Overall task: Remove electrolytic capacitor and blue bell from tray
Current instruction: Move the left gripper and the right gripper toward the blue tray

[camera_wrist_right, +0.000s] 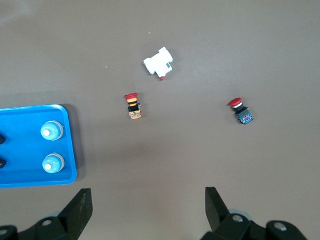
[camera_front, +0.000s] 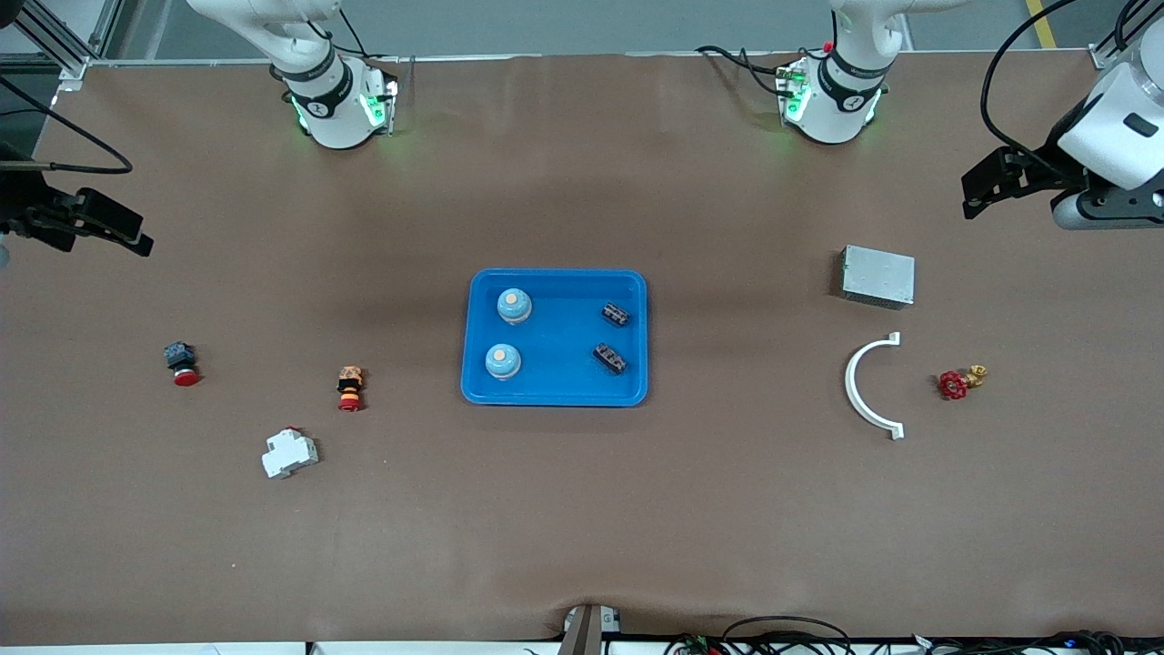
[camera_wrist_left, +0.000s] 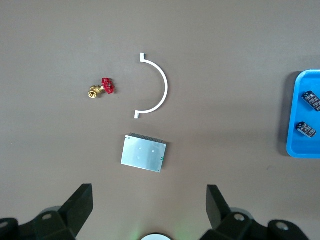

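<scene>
A blue tray (camera_front: 555, 398) lies at the middle of the table. In it stand two light-blue bells (camera_front: 514, 306) (camera_front: 502, 361) toward the right arm's end, and two black capacitors (camera_front: 616, 314) (camera_front: 609, 357) lie toward the left arm's end. My left gripper (camera_front: 980, 193) hangs open and empty over the left arm's end of the table. My right gripper (camera_front: 127, 232) hangs open and empty over the right arm's end. The left wrist view shows its open gripper (camera_wrist_left: 148, 200), the tray's edge (camera_wrist_left: 300, 150) and the capacitors (camera_wrist_left: 311, 100). The right wrist view shows its open gripper (camera_wrist_right: 148, 202) and the bells (camera_wrist_right: 52, 131).
At the left arm's end lie a grey metal box (camera_front: 878, 276), a white curved bracket (camera_front: 864, 387) and a red-handled brass valve (camera_front: 957, 382). At the right arm's end lie a red push button (camera_front: 182, 364), an orange and red button (camera_front: 350, 387) and a white breaker (camera_front: 289, 452).
</scene>
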You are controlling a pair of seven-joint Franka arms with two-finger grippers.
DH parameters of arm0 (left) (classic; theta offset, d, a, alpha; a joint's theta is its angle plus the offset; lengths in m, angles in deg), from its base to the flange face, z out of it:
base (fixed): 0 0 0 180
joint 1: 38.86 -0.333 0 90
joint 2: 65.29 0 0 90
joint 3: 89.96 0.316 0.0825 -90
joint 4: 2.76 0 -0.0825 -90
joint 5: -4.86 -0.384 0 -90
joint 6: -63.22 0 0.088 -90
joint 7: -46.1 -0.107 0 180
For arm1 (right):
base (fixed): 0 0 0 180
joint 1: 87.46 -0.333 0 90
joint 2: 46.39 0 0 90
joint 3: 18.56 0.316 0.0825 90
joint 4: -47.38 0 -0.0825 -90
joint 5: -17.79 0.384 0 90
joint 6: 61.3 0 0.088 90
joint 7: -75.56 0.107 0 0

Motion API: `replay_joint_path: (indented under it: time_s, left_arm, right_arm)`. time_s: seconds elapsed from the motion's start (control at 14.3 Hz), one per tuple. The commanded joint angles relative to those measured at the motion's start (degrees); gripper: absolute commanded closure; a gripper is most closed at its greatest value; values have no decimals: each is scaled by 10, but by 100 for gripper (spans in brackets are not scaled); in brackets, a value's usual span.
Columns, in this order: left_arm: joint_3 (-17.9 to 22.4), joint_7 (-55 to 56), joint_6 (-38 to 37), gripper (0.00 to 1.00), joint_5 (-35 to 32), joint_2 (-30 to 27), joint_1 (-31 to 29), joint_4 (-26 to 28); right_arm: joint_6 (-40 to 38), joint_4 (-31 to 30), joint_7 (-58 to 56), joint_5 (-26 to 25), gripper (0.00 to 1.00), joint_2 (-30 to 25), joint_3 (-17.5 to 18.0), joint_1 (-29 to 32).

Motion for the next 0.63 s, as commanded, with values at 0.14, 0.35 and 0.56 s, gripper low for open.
replay_joint_path:
  time_s: [0.14, 0.35, 0.56]
  left_arm:
    - [-2, 4, -11, 0, 3, 5, -3, -13]
    - [-2, 2, -16, 0, -22, 54, 4, -40]
    - [-19, 27, -16, 0, -11, 100, 18, -39]
  right_arm:
    - [-9, 3, 2, 2, 0, -5, 5, 6]
    - [-9, 3, 2, 2, 0, -5, 5, 5]
    - [-10, 3, 3, 2, 0, -6, 6, 4]
